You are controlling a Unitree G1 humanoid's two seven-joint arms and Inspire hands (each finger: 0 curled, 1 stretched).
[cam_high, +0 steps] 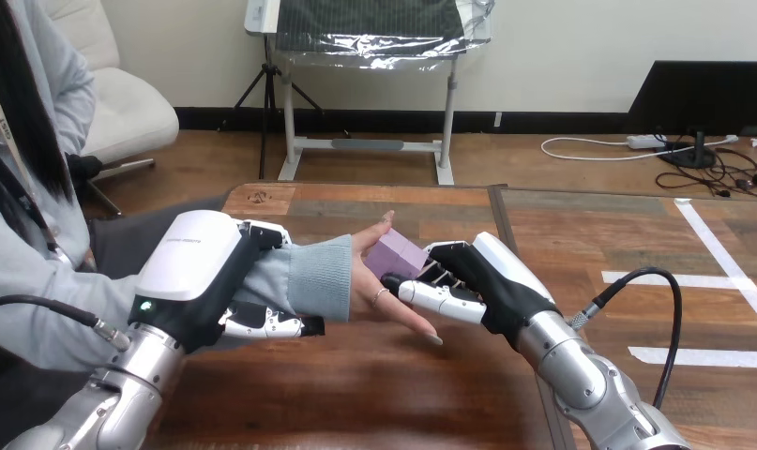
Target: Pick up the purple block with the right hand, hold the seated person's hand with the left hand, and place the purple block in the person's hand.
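Brown wooden boards make up the worktop (374, 394), and white tape strips (731, 281) cross its right part. A person sits at the left side with one arm stretched out over the boards toward the middle. The person's hand (372, 272) is open, its palm turned to the right and its fingers stretched out, slanting down toward the wood. The person's forearm (309, 279), in a grey sleeve, lies roughly level above the worktop.

The left robot hand (191, 272) comes in from the lower left on its silver arm and is clamped on the person's forearm, just behind the cuff. Its jointed fingers (262, 323) curl under the sleeve, and another part of the hand hooks over the top of it.

The right robot hand (492, 286) comes in from the lower right with its white shell facing up. It is closed on the purple block (400, 251): the upper fingers reach the block's right face, and the thumb (431, 295) stretches out below it, across the person's palm, so the block sits pinched between them.

The purple block is up off the worktop, against the person's open palm, between that palm and the right robot hand. Whether the palm bears any of its weight cannot be told.
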